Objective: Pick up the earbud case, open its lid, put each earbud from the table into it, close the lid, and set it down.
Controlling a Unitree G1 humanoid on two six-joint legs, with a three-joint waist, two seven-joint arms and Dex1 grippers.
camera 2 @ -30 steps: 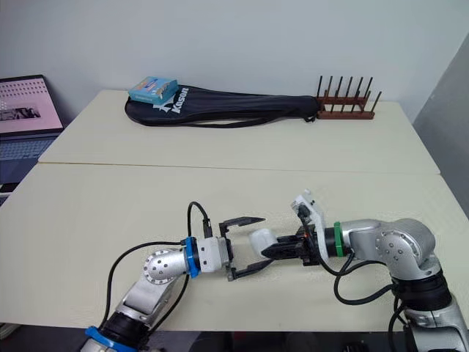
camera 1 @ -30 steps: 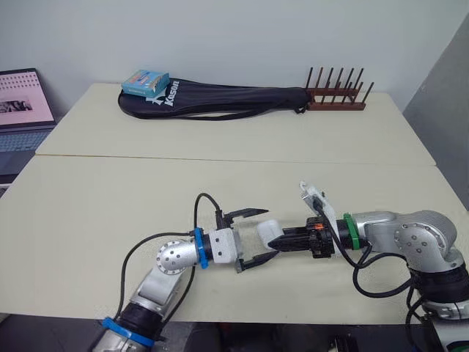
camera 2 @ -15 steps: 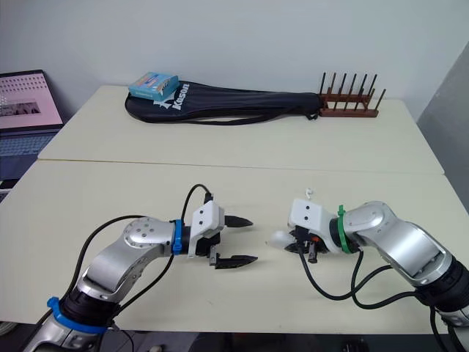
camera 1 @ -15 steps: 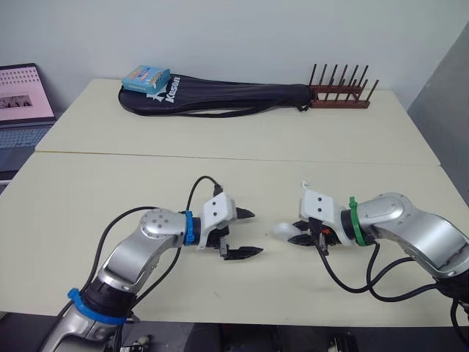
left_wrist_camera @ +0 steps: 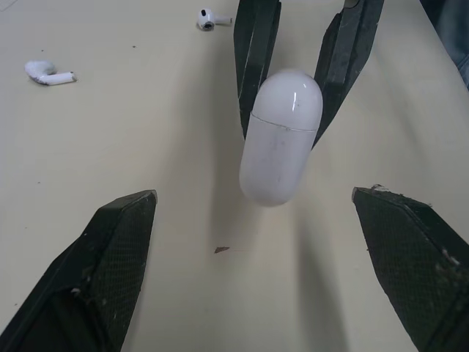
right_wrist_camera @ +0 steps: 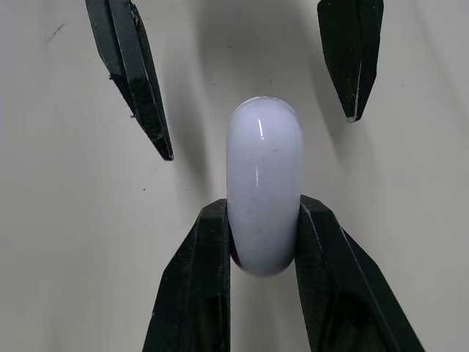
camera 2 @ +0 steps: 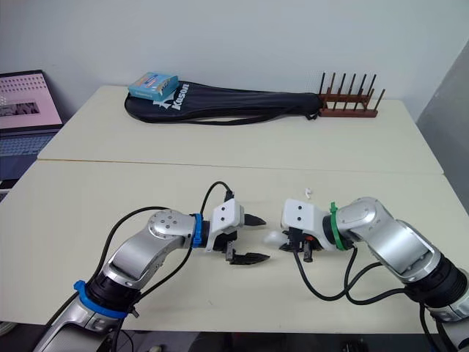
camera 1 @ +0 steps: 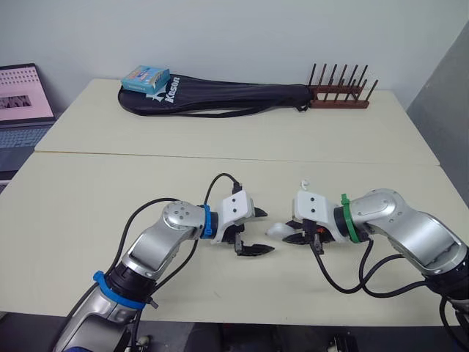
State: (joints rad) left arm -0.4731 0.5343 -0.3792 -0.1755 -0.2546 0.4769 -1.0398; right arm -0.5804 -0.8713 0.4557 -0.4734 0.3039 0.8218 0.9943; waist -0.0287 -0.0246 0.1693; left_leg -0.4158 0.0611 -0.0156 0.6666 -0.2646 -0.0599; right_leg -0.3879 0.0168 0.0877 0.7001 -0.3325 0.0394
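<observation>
Low at the frame's centre, the right gripper (camera 1: 297,233) pinches the earbud case (camera 1: 278,230), whose long axis points leftward at the nearby left gripper (camera 1: 269,232), its fingers spread wide.

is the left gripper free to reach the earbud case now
Probably yes: the left gripper is open and faces the earbud case, held at its far end by the right gripper, with nothing between.

Silver arms (camera 1: 157,246), black cables (camera 1: 135,224); blue band (camera 1: 207,222) left, green band (camera 1: 345,218) right; claw fingers (left_wrist_camera: 110,257) possibly textured.
</observation>
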